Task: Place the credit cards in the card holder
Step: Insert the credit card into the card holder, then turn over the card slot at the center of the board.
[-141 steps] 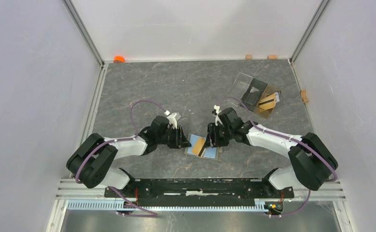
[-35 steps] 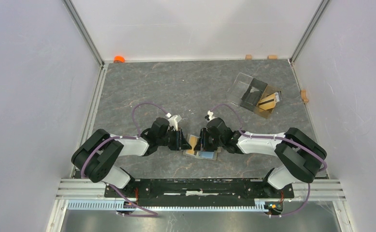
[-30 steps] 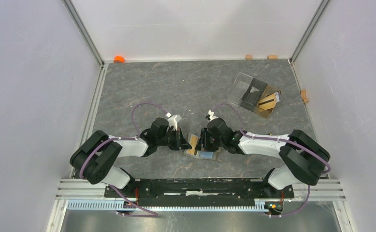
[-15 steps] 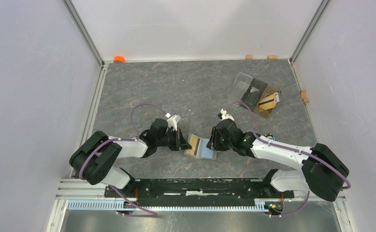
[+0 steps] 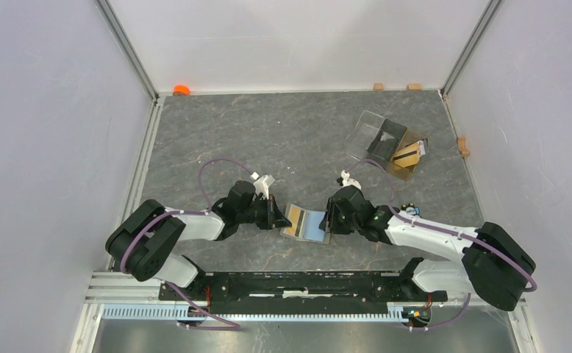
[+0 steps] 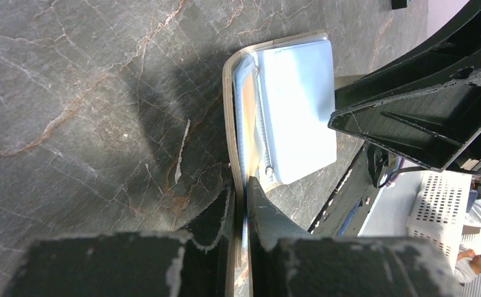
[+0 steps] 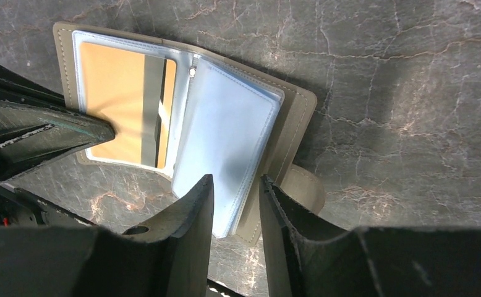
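Card holder (image 7: 297, 124) lies open, left end effector (image 6: 240, 184) pinching its edge, right end effector (image 7: 235, 180) part-open, seemingly straddling a sleeve (image 7: 225, 124).

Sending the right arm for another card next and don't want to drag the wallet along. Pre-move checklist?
1. wallet open: ok.
2. left gripper shut on the wallet's edge, holding it in place: ok.
3. orange card seated inside the wallet's left half: ok.
4. right gripper empty, jaws apart: ok.
5. right gripper clear of the blue-grey sleeve pages: not ok, one page's edge sits inside its jaws.
6. next card free to grasp in the clear box: cannot tell. The card shows, but how it sits in there does not.
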{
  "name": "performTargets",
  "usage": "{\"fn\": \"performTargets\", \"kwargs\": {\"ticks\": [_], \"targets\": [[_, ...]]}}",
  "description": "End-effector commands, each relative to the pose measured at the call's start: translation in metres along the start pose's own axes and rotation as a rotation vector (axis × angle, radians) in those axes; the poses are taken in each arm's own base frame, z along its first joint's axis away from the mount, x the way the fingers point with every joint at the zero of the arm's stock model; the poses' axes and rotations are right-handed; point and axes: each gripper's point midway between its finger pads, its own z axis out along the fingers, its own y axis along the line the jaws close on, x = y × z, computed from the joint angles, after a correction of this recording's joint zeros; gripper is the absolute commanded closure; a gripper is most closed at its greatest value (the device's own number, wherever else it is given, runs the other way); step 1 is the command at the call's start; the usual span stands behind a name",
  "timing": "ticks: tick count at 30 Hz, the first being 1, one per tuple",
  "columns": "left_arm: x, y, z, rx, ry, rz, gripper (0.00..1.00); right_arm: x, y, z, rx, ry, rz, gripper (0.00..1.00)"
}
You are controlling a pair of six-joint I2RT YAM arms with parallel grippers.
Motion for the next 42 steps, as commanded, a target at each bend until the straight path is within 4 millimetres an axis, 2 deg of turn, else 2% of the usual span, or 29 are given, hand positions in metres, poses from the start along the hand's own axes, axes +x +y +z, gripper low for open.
{"fn": "performTargets", "kwargs": {"ticks": [1, 11, 17, 20, 25, 31, 36, 42], "targets": [[-0.001, -0.001, -0.002, 0.002, -0.016, -0.001, 0.93, -0.009, 0.01, -0.002, -0.058, -0.051, 0.036, 0.62], [-0.001, -0.001, -0.003, 0.0, -0.018, -0.002, 0.93, -0.017, 0.018, -0.01, -0.11, -0.099, 0.052, 0.69], [-0.001, -0.001, -0.003, 0.001, -0.02, -0.001, 0.93, -0.013, 0.021, -0.006, -0.13, -0.075, 0.048, 0.73], [-0.001, -0.002, -0.004, 0.003, -0.021, -0.001, 0.93, -0.014, 0.028, -0.007, -0.161, -0.078, 0.043, 0.77], [-0.002, -0.002, -0.004, 0.001, -0.025, 0.0, 0.94, -0.027, 0.049, -0.016, -0.276, -0.144, 0.031, 0.85], [-0.001, -0.001, -0.004, 0.004, -0.022, 0.0, 0.94, -0.02, 0.05, -0.01, -0.294, -0.113, 0.023, 0.93], [-0.002, -0.003, -0.004, 0.011, -0.025, 0.005, 0.94, -0.021, 0.066, -0.01, -0.377, -0.115, 0.009, 0.94], [-0.003, -0.004, -0.003, 0.015, -0.026, 0.008, 0.94, -0.018, 0.07, -0.009, -0.415, -0.109, 0.01, 0.95]]}}
